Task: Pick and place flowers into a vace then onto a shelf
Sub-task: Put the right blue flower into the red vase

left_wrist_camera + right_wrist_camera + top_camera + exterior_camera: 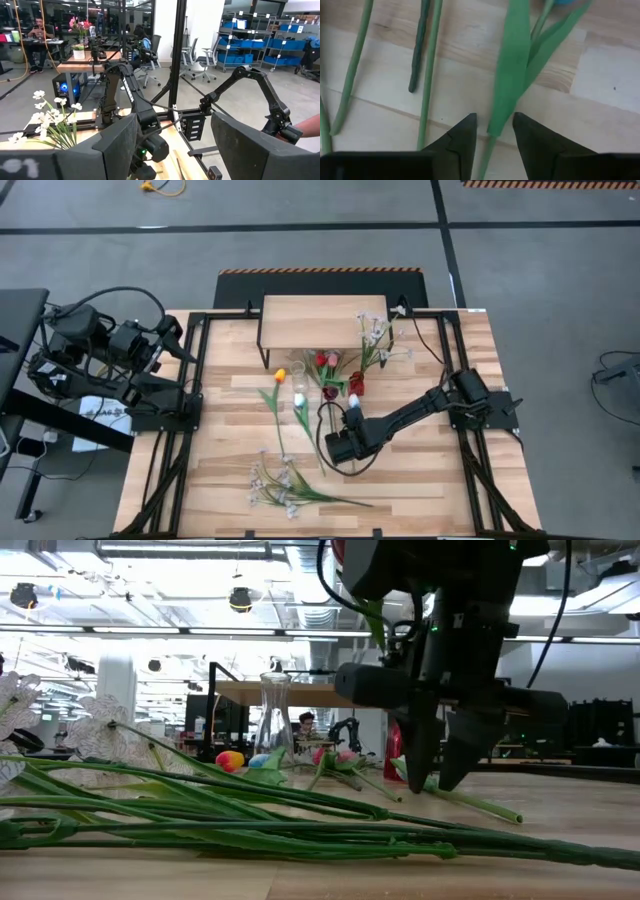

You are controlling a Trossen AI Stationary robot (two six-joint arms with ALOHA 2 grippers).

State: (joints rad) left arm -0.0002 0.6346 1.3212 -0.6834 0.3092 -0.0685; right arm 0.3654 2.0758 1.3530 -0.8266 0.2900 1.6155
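Note:
My right gripper [335, 450] [495, 125] is open and points down at the table's middle. Its two fingertips stand on either side of a green tulip stem and leaf [496, 120] lying flat; I see no touch. The stem also shows in the low view [480, 805]. More tulips [325, 365] and an orange one [280, 375] lie around a clear glass vase [275, 720] that stands upright. One white-lilac spray [275, 485] lies near the front edge, and another [375, 335] stands in a red vase by the shelf [323, 320] at the far edge. My left gripper [172, 145] is open and empty, off the table's left side [175, 340].
Further green stems [427, 60] lie close beside the right gripper's fingers. A black cable loop [325, 430] lies by the right gripper. Black frame rails [195, 380] run along the table's left and right sides. People sit at desks in the room beyond [37, 27].

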